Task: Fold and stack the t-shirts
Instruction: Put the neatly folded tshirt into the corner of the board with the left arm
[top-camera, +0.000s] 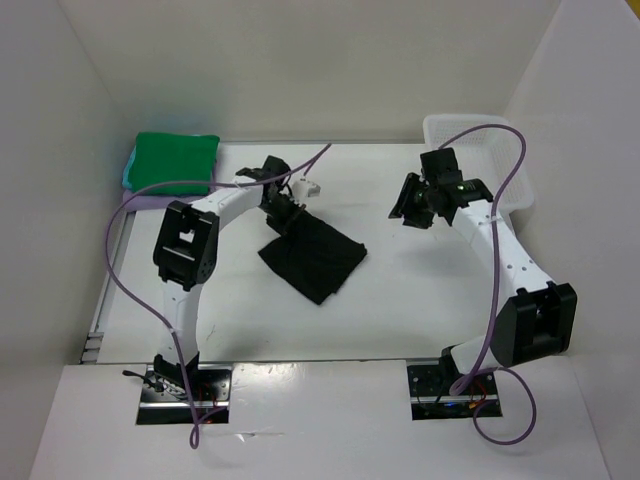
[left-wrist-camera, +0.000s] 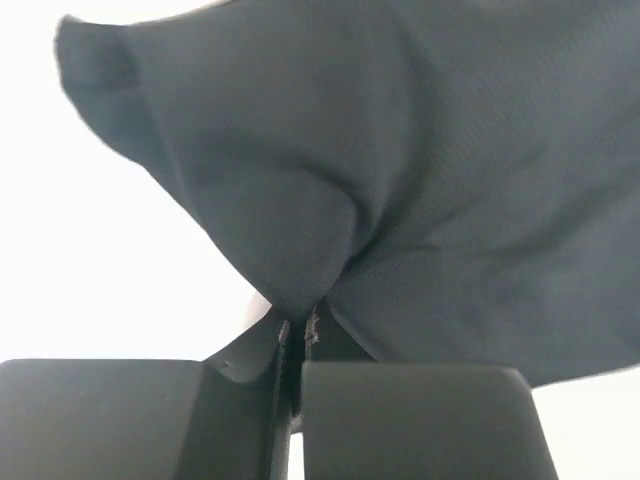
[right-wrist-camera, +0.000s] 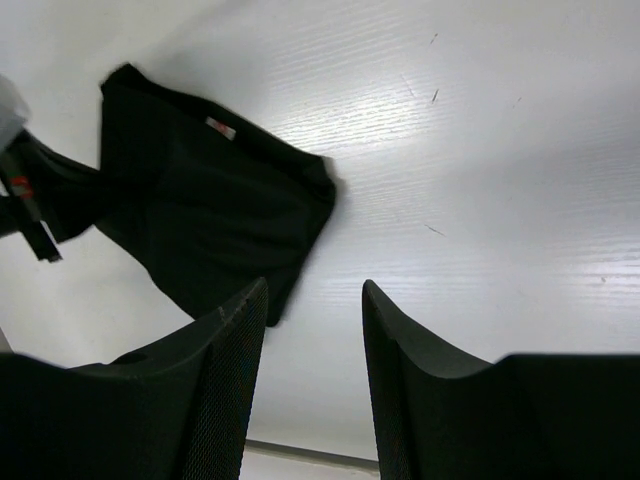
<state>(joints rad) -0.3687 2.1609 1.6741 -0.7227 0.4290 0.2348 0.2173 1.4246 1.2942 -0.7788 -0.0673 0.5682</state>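
A folded black t-shirt (top-camera: 315, 258) lies in the middle of the table. My left gripper (top-camera: 285, 218) is shut on its far left corner, and in the left wrist view the dark cloth (left-wrist-camera: 450, 180) bunches into the closed jaws (left-wrist-camera: 298, 335). A folded bright green t-shirt (top-camera: 177, 162) sits at the back left on top of a turquoise one (top-camera: 128, 172), of which only an edge shows. My right gripper (top-camera: 408, 212) hangs open above the table to the right of the black t-shirt (right-wrist-camera: 210, 210), with nothing between its fingers (right-wrist-camera: 315, 300).
A white plastic bin (top-camera: 440, 125) stands at the back right, behind the right arm. White walls close in the table on the left, back and right. A purple cable loops over each arm.
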